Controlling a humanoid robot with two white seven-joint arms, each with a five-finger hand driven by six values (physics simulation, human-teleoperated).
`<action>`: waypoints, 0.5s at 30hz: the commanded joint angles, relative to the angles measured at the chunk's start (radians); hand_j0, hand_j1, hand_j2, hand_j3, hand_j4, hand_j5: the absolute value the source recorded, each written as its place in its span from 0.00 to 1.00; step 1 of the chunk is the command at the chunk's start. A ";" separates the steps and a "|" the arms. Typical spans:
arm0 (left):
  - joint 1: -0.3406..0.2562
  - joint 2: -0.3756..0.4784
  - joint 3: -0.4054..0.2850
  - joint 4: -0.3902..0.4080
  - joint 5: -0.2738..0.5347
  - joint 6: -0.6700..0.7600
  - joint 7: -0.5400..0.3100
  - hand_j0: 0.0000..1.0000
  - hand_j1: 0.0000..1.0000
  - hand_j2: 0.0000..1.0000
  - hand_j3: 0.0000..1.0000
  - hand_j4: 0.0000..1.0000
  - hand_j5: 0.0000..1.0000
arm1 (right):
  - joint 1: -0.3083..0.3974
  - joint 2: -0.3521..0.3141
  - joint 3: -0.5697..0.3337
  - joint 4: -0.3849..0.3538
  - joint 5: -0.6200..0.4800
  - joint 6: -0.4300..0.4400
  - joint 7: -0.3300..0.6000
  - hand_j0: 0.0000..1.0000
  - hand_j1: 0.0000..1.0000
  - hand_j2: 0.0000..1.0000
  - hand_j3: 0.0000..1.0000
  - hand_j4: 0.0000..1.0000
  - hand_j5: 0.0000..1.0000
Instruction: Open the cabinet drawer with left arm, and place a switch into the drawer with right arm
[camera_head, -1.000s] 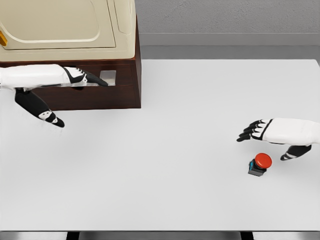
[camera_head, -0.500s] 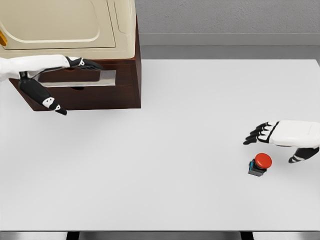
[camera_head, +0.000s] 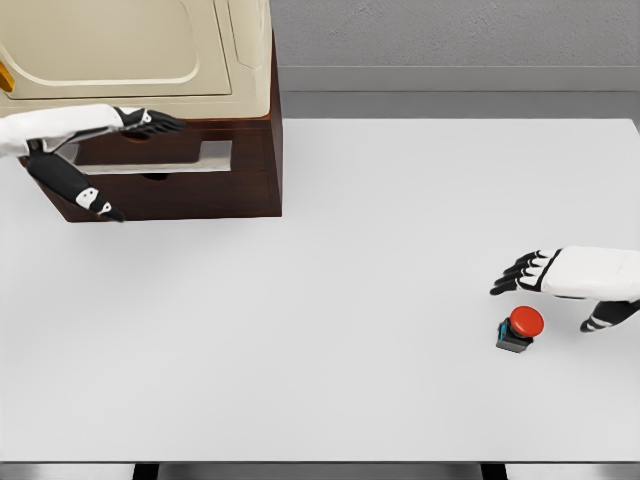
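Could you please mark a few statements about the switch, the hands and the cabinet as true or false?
1. The red-capped switch rests on the white table. True.
2. The right hand grips the switch. False: it is open, beside the switch and apart from it.
3. The left hand is at the brown cabinet, fingers extended. True.
4. The switch lies inside the drawer. False: it sits far to the right on the table.

Bright, even, diffuse light fills the render, with no clear source direction. The white desk (camera_head: 350, 250) is nearly shadowless and close to washed out. The cabinet (camera_head: 200, 170) face at 10 o'clock is darker. No glare, blur or edge distortion; edges are slightly jagged.
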 joint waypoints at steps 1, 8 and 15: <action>0.000 -0.007 0.006 0.013 -0.001 0.001 0.000 1.00 1.00 1.00 1.00 1.00 1.00 | -0.003 -0.004 0.013 0.000 -0.005 0.002 0.000 1.00 1.00 1.00 1.00 1.00 1.00; 0.017 -0.033 0.006 0.024 -0.001 0.001 0.000 1.00 1.00 1.00 1.00 1.00 1.00 | -0.173 -0.014 0.208 0.000 -0.007 0.002 0.000 1.00 1.00 1.00 1.00 1.00 1.00; 0.035 -0.034 0.006 0.024 -0.001 0.001 0.000 1.00 1.00 1.00 1.00 1.00 1.00 | -0.230 -0.030 0.296 -0.008 -0.044 0.002 0.000 1.00 1.00 1.00 1.00 1.00 1.00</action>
